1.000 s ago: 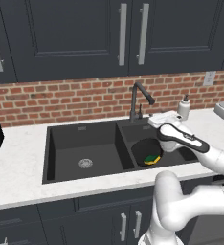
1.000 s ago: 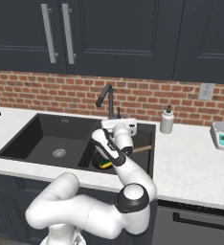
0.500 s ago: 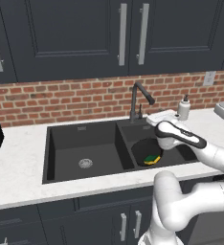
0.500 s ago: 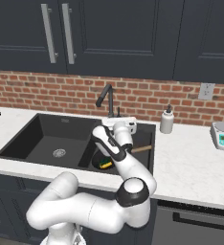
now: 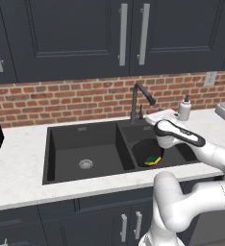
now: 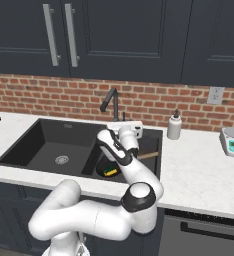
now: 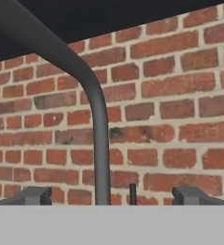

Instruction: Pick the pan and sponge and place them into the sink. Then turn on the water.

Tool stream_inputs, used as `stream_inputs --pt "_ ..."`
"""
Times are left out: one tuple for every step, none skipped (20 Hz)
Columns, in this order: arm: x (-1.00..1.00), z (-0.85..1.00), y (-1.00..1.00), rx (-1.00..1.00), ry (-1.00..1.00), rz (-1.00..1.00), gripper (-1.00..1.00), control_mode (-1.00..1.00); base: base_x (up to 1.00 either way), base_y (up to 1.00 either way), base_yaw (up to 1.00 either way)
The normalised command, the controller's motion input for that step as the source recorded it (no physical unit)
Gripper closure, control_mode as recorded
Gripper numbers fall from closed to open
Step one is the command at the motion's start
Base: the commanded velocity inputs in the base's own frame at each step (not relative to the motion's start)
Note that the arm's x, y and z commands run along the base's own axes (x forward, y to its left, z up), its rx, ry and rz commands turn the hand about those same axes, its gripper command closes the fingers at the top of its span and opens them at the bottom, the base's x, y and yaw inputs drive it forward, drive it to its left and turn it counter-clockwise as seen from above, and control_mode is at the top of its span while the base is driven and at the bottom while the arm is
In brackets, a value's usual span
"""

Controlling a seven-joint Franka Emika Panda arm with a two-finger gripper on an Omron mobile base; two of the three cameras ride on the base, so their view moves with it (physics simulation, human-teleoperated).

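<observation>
**Pan and sponge in the basin, gripper lines up on the faucet**

The black double sink (image 5: 81, 144) fills the middle of the tabletop (image 5: 18, 182), hard against the brick wall, and both items are already down in its right basin. The pan (image 5: 142, 153) lies flat on the basin floor, its wooden handle (image 6: 148, 155) angling up toward the right rim. The sponge (image 5: 153, 159) sits on the pan, green face up. No stream runs from the spout, so the water step looks to be what remains.

The gripper (image 7: 112, 196) hangs over the back of the right basin, jaws spread wide and holding nothing, with the dark gooseneck faucet (image 5: 136, 101) rising straight ahead between the fingertips (image 7: 35, 195). A thin dark lever (image 7: 132, 194) stands just beside the faucet's stem, at its base. That is probably the part to work: rigid metal, slim and likely slick, so a nudge or light pinch low on the lever should beat grabbing the fat neck. Off target, the gripper would simply skate off.
</observation>
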Motion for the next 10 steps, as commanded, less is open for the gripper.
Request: stream_inputs --pt "0.14 0.0 0.07 0.0 0.0 0.0 -1.0 -1.0 0.0 0.0 0.0" --pt "0.13 0.0 0.09 0.0 0.0 0.0 -1.0 -1.0 0.0 0.0 0.0" --pt "0.16 0.0 0.1 0.0 0.0 0.0 -1.0 -1.0 0.0 0.0 0.0" --pt "0.15 -0.01 0.15 0.0 0.0 0.0 -1.0 -1.0 0.0 0.0 0.0" --pt "0.16 -0.06 0.19 0.0 0.01 0.0 -1.0 -1.0 0.0 0.0 0.0" --pt "0.14 -0.06 0.2 0.0 0.01 0.0 -1.0 -1.0 0.0 0.0 0.0" --pt "0.14 -0.1 0.21 0.0 0.02 0.0 -1.0 -1.0 0.0 0.0 0.0" --pt "0.14 -0.11 0.21 0.0 0.02 0.0 -1.0 -1.0 0.0 0.0 0.0" --pt "0.16 -0.14 0.2 0.0 0.02 0.0 -1.0 -1.0 0.0 0.0 0.0" --pt "0.17 -0.15 0.19 0.0 0.02 0.0 -1.0 -1.0 0.0 0.0 0.0"
